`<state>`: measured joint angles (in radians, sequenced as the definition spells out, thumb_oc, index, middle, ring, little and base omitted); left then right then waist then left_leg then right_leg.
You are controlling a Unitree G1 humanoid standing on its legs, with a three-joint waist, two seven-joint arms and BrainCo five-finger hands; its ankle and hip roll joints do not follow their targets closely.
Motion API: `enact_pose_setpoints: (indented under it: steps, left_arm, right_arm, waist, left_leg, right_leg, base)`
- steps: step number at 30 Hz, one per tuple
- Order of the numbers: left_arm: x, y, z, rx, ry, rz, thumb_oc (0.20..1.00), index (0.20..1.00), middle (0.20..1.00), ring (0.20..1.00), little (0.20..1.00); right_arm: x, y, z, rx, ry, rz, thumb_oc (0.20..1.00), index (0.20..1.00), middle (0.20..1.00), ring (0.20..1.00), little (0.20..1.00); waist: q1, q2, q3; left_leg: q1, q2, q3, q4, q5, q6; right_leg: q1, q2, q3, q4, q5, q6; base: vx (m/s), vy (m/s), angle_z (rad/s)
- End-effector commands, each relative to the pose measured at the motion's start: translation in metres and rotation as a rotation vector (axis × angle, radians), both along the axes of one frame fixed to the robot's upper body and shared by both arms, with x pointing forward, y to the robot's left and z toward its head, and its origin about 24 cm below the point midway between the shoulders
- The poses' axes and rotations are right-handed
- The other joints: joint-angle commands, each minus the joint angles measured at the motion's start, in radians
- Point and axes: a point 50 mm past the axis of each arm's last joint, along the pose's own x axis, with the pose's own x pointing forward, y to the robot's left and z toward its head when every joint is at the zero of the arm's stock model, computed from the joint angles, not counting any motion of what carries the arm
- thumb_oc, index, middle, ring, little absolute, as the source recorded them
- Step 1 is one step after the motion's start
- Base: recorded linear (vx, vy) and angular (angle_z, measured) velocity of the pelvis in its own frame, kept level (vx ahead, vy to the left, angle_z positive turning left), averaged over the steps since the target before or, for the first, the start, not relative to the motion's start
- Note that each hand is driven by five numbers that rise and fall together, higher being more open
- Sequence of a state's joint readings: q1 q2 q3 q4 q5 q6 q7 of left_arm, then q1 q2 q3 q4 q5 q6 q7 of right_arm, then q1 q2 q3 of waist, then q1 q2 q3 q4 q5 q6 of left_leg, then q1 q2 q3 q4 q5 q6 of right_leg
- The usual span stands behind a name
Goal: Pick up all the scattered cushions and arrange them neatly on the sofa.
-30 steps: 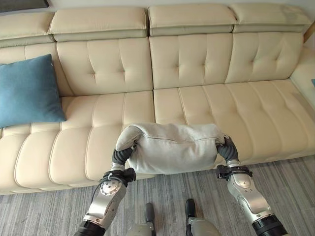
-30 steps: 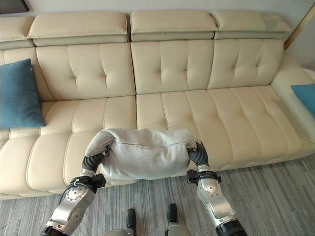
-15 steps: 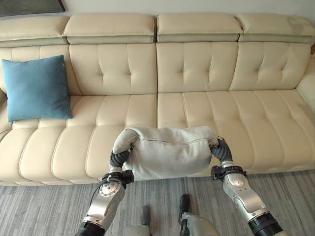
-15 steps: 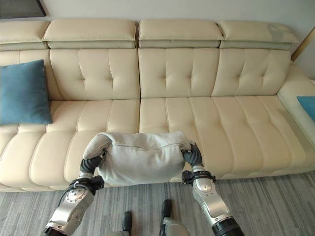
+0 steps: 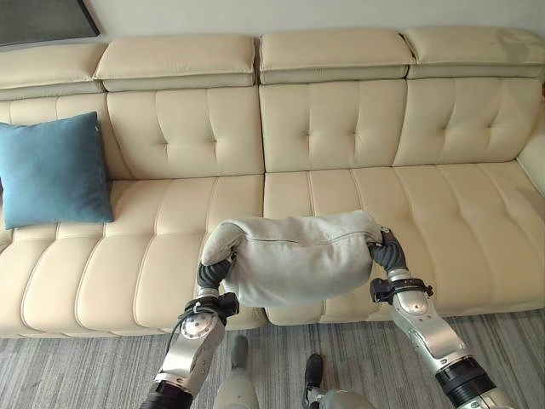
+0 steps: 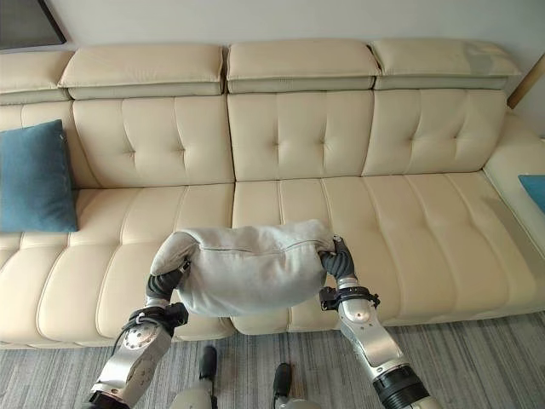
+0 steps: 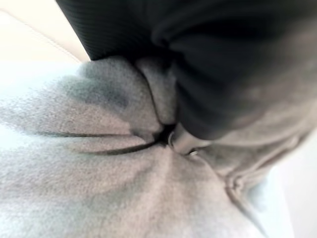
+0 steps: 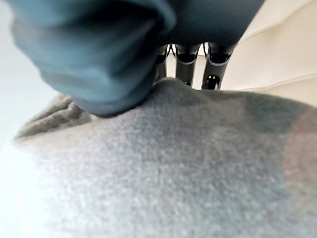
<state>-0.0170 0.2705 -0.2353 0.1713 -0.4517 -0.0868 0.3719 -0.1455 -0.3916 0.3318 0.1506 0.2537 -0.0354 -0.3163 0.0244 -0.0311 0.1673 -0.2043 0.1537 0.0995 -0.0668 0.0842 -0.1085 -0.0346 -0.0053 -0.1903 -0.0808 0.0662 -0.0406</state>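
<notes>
Grey cushion (image 5: 298, 256): it is hanging in the air between the two hands, just in front of the sofa's seat. It is sagging a little in the middle.
Left hand (image 5: 213, 271): it is holding the cushion's left end. In the left wrist view the cloth is bunching up around a finger, so the fingers (image 7: 181, 141) are pinching into the cushion.
Right hand (image 5: 385, 250): it is holding the cushion's right end. In the right wrist view the fingers (image 8: 185, 67) are reaching over the far edge of the grey cloth and clamping on it.
Sofa (image 5: 341, 128): it is long and cream, with button dents on its back. It is standing on the floor behind the cushion.
Blue cushion (image 5: 53, 170): it is leaning upright against the sofa's back at the left end, well apart from the grey one.
Second blue cushion (image 6: 532, 189): a corner of it is showing at the sofa's far right end.
Floor (image 5: 85, 366): it is grey and striped, in front of the sofa.
</notes>
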Motion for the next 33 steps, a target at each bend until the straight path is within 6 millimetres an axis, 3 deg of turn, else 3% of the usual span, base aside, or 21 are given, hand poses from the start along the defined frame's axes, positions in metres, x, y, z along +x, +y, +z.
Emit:
enact_pose_setpoints:
  steps: [1,5,10,13,17,27,33]
  left_arm:
    - [0.021,-0.032,0.055,-0.012,-0.281,-0.150,0.200,0.200,0.200,0.200,0.200]
    - [0.019,-0.033,0.048,0.012,-0.245,-0.180,0.200,0.200,0.200,0.200,0.200]
    - [0.022,-0.031,0.047,0.044,-0.237,-0.185,0.200,0.200,0.200,0.200,0.200]
    - [0.026,-0.028,0.055,0.070,-0.275,-0.180,0.200,0.200,0.200,0.200,0.200]
    - [0.030,-0.030,0.060,0.064,-0.297,-0.171,0.200,0.200,0.200,0.200,0.200]
    - [0.050,-0.042,0.076,0.076,-0.341,-0.171,0.200,0.200,0.200,0.200,0.200]
    - [0.071,-0.048,0.099,0.111,-0.398,-0.158,0.200,0.200,0.200,0.200,0.200]
  right_arm:
    - [0.009,0.040,0.046,0.075,-0.230,0.144,0.200,0.200,0.200,0.200,0.200]
    - [0.004,0.043,0.040,0.098,-0.209,0.143,0.200,0.200,0.200,0.200,0.200]
    - [0.005,0.049,0.040,0.125,-0.208,0.137,0.200,0.200,0.200,0.200,0.200]
    - [0.009,0.055,0.047,0.144,-0.236,0.149,0.200,0.200,0.200,0.200,0.200]
    - [0.015,0.063,0.054,0.143,-0.257,0.174,0.200,0.200,0.200,0.200,0.200]
    - [0.035,0.074,0.074,0.096,-0.303,0.191,0.200,0.200,0.200,0.200,0.200]
    - [0.053,0.081,0.092,0.067,-0.339,0.171,0.200,0.200,0.200,0.200,0.200]
  waist:
    - [0.011,-0.007,-0.045]
    - [0.012,-0.035,-0.055]
    - [0.006,-0.042,-0.039]
    - [-0.001,-0.044,-0.027]
    - [0.004,-0.052,-0.047]
    - [0.012,-0.060,-0.057]
    - [0.022,-0.072,-0.031]
  left_leg:
    - [0.063,-0.021,-0.003,-0.014,0.025,0.001]
    - [0.110,-0.056,0.013,-0.006,-0.012,0.045]
    - [0.129,-0.067,0.031,-0.015,-0.031,0.070]
    - [0.138,-0.080,0.036,-0.020,-0.047,0.071]
    - [0.165,-0.086,0.040,-0.020,-0.058,0.069]
    - [0.194,-0.089,0.009,-0.020,-0.078,0.061]
    - [0.163,-0.083,0.000,-0.020,-0.077,0.057]
  right_leg:
    - [0.091,-0.078,0.031,0.064,-0.175,0.145]
    - [0.076,-0.117,0.069,0.138,-0.175,0.168]
    - [-0.037,-0.118,0.119,0.285,-0.150,0.195]
    - [-0.091,-0.105,0.122,0.180,-0.111,0.183]
    - [-0.026,-0.108,0.138,0.071,-0.082,0.185]
    - [0.050,-0.115,0.087,0.016,-0.083,0.187]
    - [0.024,-0.113,0.083,0.014,-0.084,0.187]
  base:
    - [0.29,0.284,-0.23]
    - [0.15,0.212,-0.20]
    - [0.00,0.091,-0.08]
    - [0.00,0.009,-0.15]
    - [0.08,-0.019,0.06]
    - [0.09,-0.018,0.07]
    - [0.01,-0.007,0.09]
